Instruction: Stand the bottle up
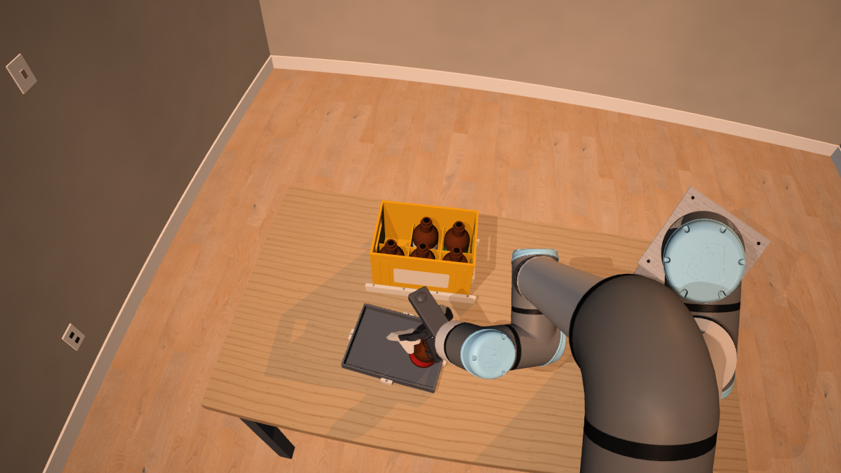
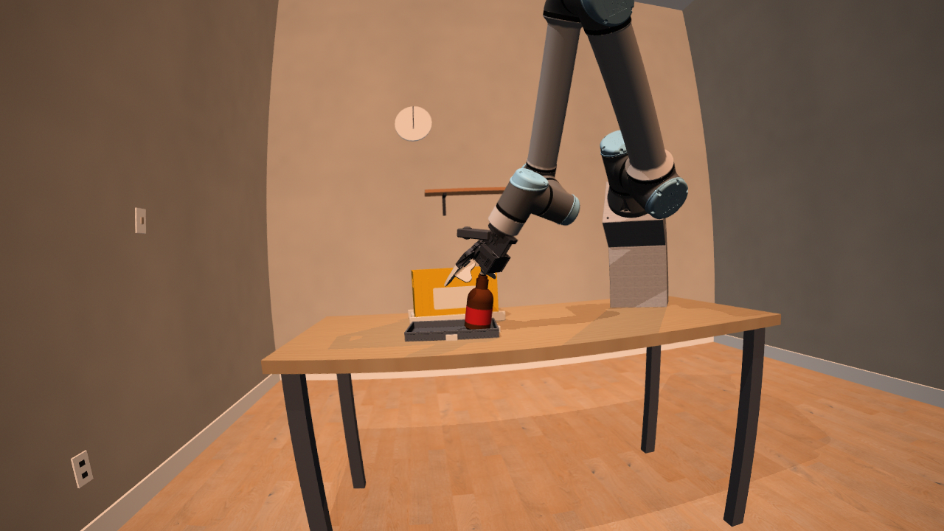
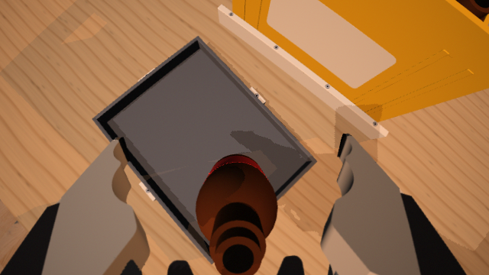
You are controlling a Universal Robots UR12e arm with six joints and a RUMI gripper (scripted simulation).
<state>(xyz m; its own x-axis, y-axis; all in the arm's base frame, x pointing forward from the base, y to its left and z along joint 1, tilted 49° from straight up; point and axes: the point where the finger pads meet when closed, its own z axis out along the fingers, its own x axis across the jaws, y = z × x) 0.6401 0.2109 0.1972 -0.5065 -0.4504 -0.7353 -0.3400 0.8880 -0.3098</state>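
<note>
The brown bottle with a red label (image 1: pixel 421 359) (image 2: pixel 478 316) (image 3: pixel 237 191) stands on its base on the grey tray (image 1: pixel 373 337) (image 2: pixel 432 326) (image 3: pixel 183 107), near its right end. It leans slightly in the exterior view. My gripper (image 1: pixel 399 342) (image 2: pixel 456 280) (image 3: pixel 235 137) is open, tilted, close above the bottle. Its fingers are wide apart on either side of the bottle in the wrist view, holding nothing. The yellow crate (image 1: pixel 382 273) (image 2: pixel 422 277) (image 3: pixel 382 30) stands behind the tray. Several brown bottles stand in it. No bottle shows in its back left compartment.
A pale strip (image 1: pixel 387 288) (image 3: pixel 302 69) runs along the crate's front foot, between crate and tray. Small pale blocks sit at the tray's sides. The wooden table (image 1: pixel 282 264) (image 2: pixel 594 330) carries both. The arm reaches in from the right.
</note>
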